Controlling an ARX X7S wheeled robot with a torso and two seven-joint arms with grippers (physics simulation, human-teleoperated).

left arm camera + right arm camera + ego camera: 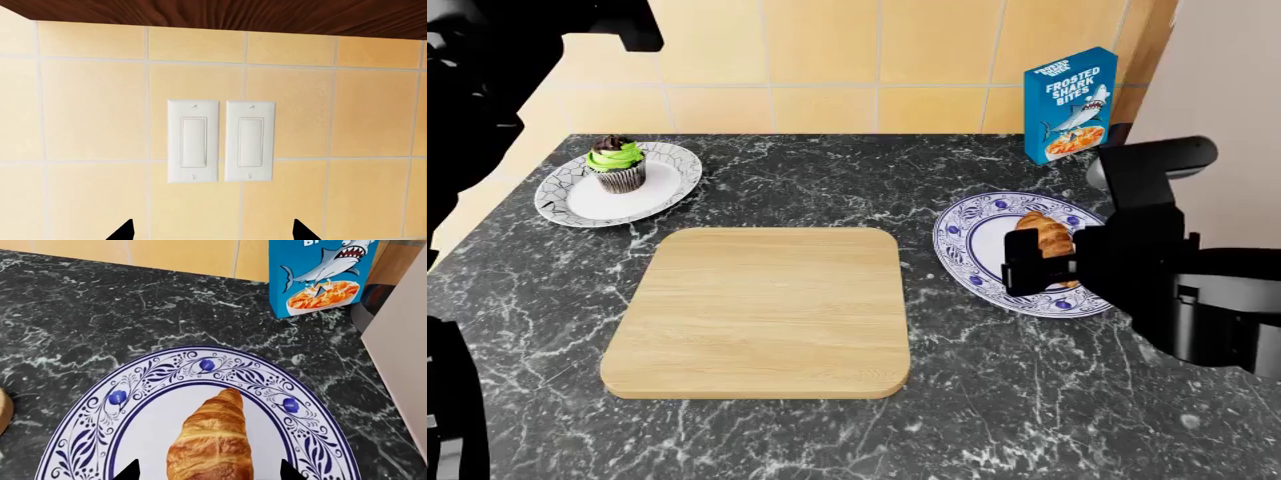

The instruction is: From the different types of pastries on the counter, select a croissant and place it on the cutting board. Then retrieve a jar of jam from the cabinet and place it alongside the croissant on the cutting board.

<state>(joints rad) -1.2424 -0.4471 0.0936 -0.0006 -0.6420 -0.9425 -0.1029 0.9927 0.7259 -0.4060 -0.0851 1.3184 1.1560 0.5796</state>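
The golden-brown croissant [210, 440] [1044, 235] lies on a round blue-patterned plate [974, 235] [200, 365] at the counter's [827, 170] right. My right gripper [208, 471] [1044, 262] is open just above it, one fingertip on each side of the pastry, not touching it. The light wooden cutting board [761, 310] lies bare in the middle of the counter. A green-frosted chocolate cupcake [617, 163] stands at the back left. My left gripper [212, 231] is open and empty, raised facing the tiled wall. The jar of jam is out of view.
A blue cereal box [1070, 105] [320, 275] stands against the back wall behind the croissant's plate. The cupcake sits on a white crackle-patterned plate [574, 200]. Two white wall switches [220, 141] face the left gripper, under a dark wooden edge [200, 12]. A pale panel [1228, 100] borders the counter's right.
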